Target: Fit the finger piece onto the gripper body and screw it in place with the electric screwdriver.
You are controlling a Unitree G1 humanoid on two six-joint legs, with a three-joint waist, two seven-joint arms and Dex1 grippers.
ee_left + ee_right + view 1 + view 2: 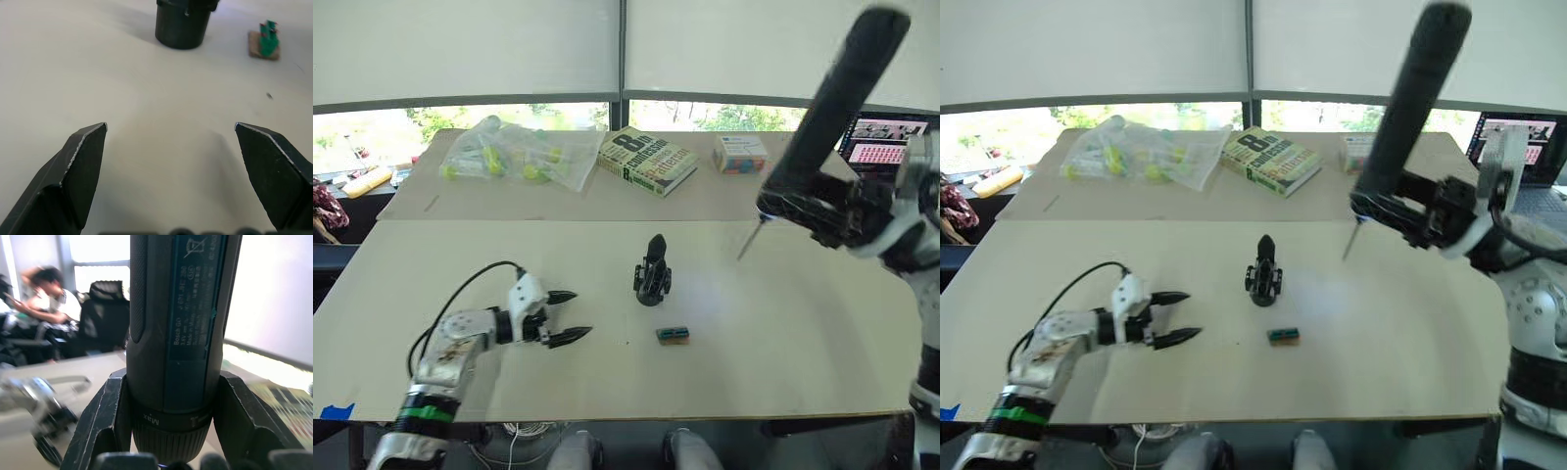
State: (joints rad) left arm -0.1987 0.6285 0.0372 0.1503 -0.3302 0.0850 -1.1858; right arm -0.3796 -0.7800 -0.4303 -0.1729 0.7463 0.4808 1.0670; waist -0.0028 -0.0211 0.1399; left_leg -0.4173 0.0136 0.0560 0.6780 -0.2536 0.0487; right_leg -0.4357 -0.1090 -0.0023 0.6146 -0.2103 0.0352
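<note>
So on the table [783, 333] I count: one gripper body [652, 272], one little green-and-brown block [674, 335], one electric screwdriver [837, 103], one book [647, 160], one small box [740, 153], and one clear plastic bag [519, 152] of stuff. Plus two robot grippers, left [571, 315] and right [171, 431].

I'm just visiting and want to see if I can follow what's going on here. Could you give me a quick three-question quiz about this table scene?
1. True or false: the right tool holds the electric screwdriver up in the air, its bit pointing down at the table.
2. The left tool is: A) shut on the gripper body, B) open and empty, low over the table, C) holding the book.
3. Fill in: the small green-and-brown block lies on the table just in front of the ______, toward the robot.

Key: 1 true. 2 B. 3 gripper body.
</note>
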